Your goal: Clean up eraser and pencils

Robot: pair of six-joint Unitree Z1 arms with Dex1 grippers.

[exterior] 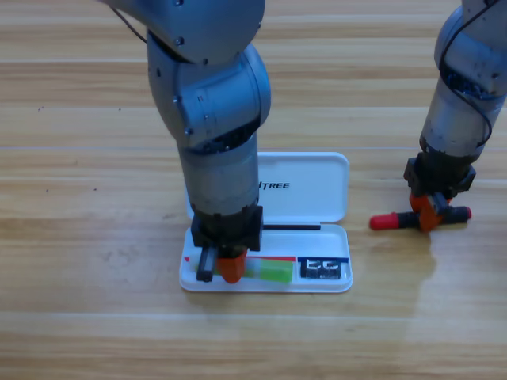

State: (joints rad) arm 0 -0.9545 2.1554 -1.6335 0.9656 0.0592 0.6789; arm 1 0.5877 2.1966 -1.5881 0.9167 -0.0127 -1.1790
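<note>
Left tool (230, 267) over green pencil (269, 271); right tool (428, 210) at marker (388, 221).

Green pencil (269, 271), eraser (323, 269) in case; red-capped marker (396, 219) on table

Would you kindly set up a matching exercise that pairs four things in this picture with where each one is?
Things:
1. Eraser
2. Green pen
3. Marker
4. Lid

Places:
A. On the table right of the case, under the right gripper
B. At the tray's right end
C. Lying open behind the tray
D. In the tray, beside the left gripper

Pairs: 1-B, 2-D, 3-A, 4-C
</note>
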